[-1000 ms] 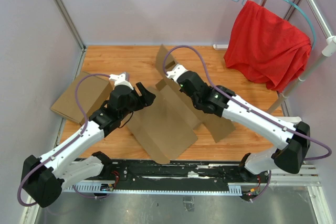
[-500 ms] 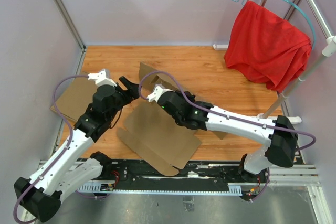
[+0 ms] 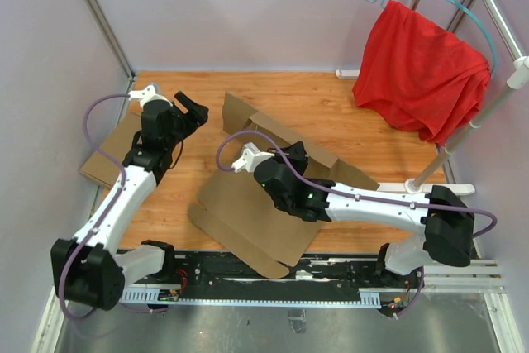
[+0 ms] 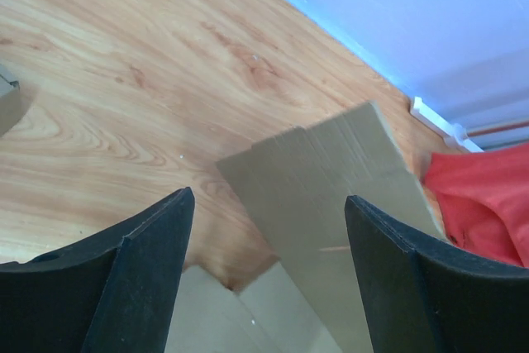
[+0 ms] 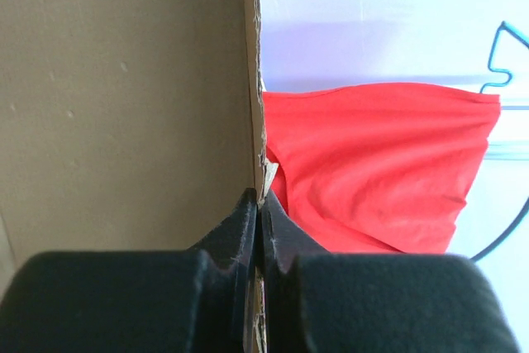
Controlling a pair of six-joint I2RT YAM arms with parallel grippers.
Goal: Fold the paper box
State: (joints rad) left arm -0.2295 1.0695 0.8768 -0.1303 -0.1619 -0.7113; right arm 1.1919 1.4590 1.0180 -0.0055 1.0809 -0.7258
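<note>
The paper box (image 3: 248, 217) is a large brown cardboard sheet lying partly unfolded on the wooden table, with a raised panel (image 3: 285, 134) running from the back left toward the right. My right gripper (image 3: 295, 155) is shut on the edge of that raised panel; in the right wrist view the fingers (image 5: 260, 200) pinch the cardboard edge (image 5: 124, 80) upright. My left gripper (image 3: 192, 112) hangs open to the left of the box's far corner, touching nothing. In the left wrist view, the box flap (image 4: 331, 179) shows between the open fingers (image 4: 269, 197), well beyond them.
A lighter tan closed box (image 3: 111, 155) lies at the table's left edge under the left arm. A red cloth (image 3: 421, 72) hangs on a blue hanger at the back right, beside a white rack pole (image 3: 450, 150). Walls close in left and back.
My left gripper has pulled back and to the left, away from the cardboard. My right arm has moved the pinched panel slightly leftward and toward the front, and the sheet shifted only a little with it.
</note>
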